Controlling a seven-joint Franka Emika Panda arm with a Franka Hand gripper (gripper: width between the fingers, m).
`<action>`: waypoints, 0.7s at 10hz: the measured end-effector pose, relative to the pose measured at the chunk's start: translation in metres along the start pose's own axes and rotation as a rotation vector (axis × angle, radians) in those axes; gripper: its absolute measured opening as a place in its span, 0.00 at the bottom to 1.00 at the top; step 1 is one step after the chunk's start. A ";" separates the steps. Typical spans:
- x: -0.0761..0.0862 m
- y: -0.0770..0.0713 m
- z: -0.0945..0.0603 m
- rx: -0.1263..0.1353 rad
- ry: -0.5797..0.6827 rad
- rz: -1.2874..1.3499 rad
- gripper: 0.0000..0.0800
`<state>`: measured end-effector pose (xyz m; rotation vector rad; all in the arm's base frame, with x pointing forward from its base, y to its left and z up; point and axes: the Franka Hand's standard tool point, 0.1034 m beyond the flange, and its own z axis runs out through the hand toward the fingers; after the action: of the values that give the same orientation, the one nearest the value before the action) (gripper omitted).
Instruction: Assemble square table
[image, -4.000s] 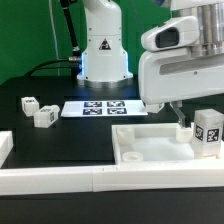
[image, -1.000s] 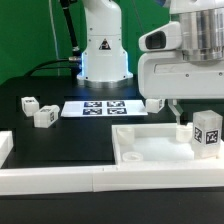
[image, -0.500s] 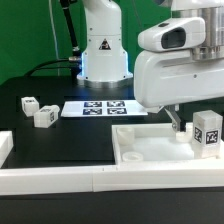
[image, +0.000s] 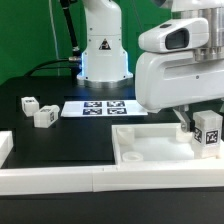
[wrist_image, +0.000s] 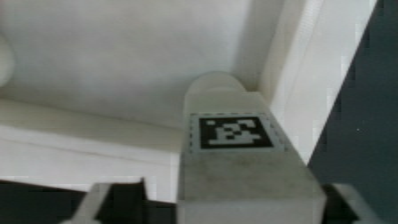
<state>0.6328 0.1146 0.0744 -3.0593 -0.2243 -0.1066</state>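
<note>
Pincer (wrist_image: 226, 205) is down over one leg (wrist_image: 231, 140), which sits right between the fingers (wrist_image: 118, 206). There looks to be a sliver of gap on one side, so I honestly can't tell if it's gripping or just straddling. The leg stands upright at a corner of the panel (image: 150, 150), directly below the pincer; can't see whether it's seated in a socket. Well away from the pincer, past the marker board (image: 100, 108), two loose legs (image: 29, 103) (image: 44, 116) sit on the surface (image: 60, 132). A fourth isn't in sight. My read is it's early days: nothing clearly attached, and every leg needs fitting.
</note>
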 end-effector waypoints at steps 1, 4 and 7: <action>0.000 0.000 0.000 0.000 0.000 0.070 0.36; 0.000 -0.001 0.000 0.002 0.000 0.226 0.36; -0.002 0.001 0.001 0.017 0.008 0.646 0.36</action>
<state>0.6306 0.1134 0.0731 -2.9390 0.7503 -0.0749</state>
